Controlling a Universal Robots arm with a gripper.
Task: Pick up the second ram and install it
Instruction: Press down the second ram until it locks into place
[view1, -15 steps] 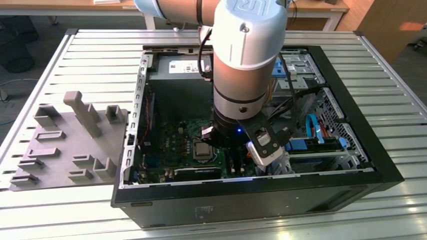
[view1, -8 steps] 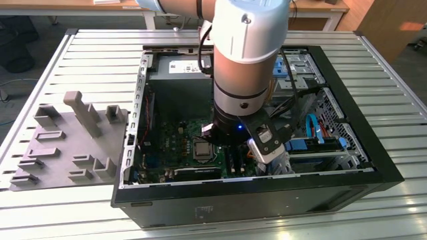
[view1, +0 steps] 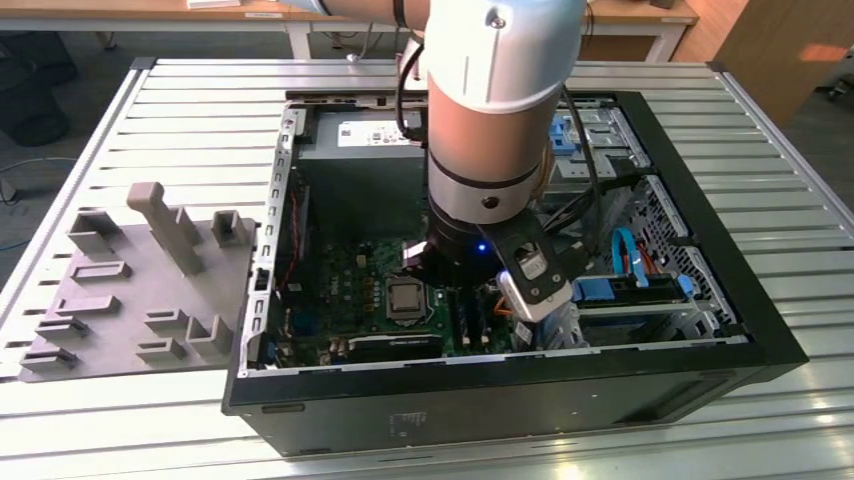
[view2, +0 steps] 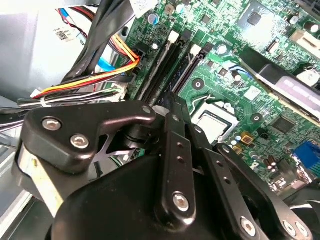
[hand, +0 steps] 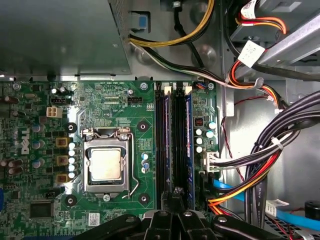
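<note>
We see the gripper (hand: 175, 202) low over the green motherboard (hand: 115, 100) at the memory slots (hand: 167, 140), its fingers (view2: 175, 150) drawn nearly together, though we cannot tell whether they grip anything. The second ram (hand: 188, 145) shows as a blue strip standing in the slot beside it. Inside the open computer case (view1: 694, 355) (centre of the exterior view), cable bundles (hand: 280, 150) crowd one side of the slots and the processor socket (hand: 106, 164) the other.

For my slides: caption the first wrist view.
Gripper poised low over the motherboard's memory slots, beside the CPU socket.
</note>
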